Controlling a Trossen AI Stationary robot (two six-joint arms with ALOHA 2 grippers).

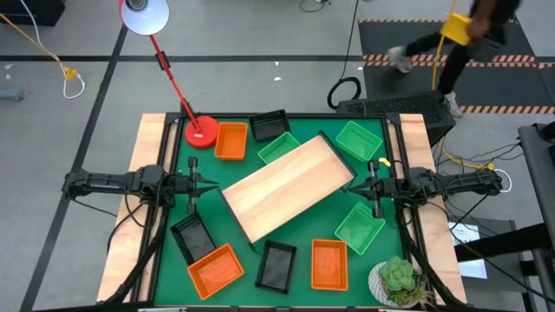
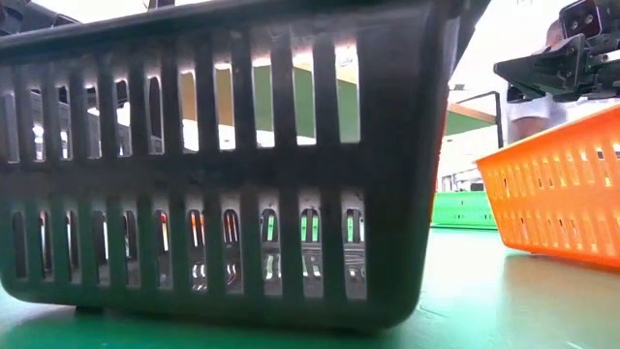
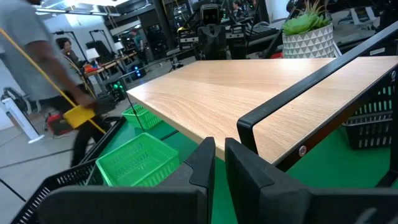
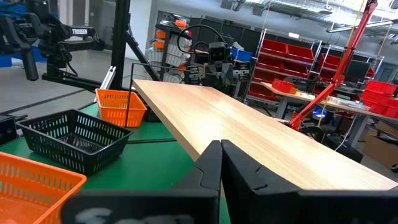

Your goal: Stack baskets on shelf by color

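The shelf (image 1: 289, 186), a light wooden board on a thin black frame, stands slantwise in the middle of the green table. Around it lie the baskets, each flat on its bottom: orange (image 1: 230, 140), black (image 1: 269, 126) and two green ones (image 1: 277, 147) (image 1: 358, 140) at the far side; green (image 1: 359, 227), orange (image 1: 329, 263), black (image 1: 276, 264), orange (image 1: 215, 269) and black (image 1: 191, 234) at the near side. My left gripper (image 1: 208, 185) (image 3: 219, 146) hovers level at the shelf's left end, shut with nothing in it. My right gripper (image 1: 360, 186) (image 4: 221, 146) hovers at the shelf's right end, shut and empty.
A red desk lamp (image 1: 201, 132) stands at the far left of the table. A white plant pot (image 1: 397, 282) sits at the near right corner. Pale wooden strips (image 1: 143, 173) line both sides. A person (image 1: 460, 35) walks on the floor beyond the far edge.
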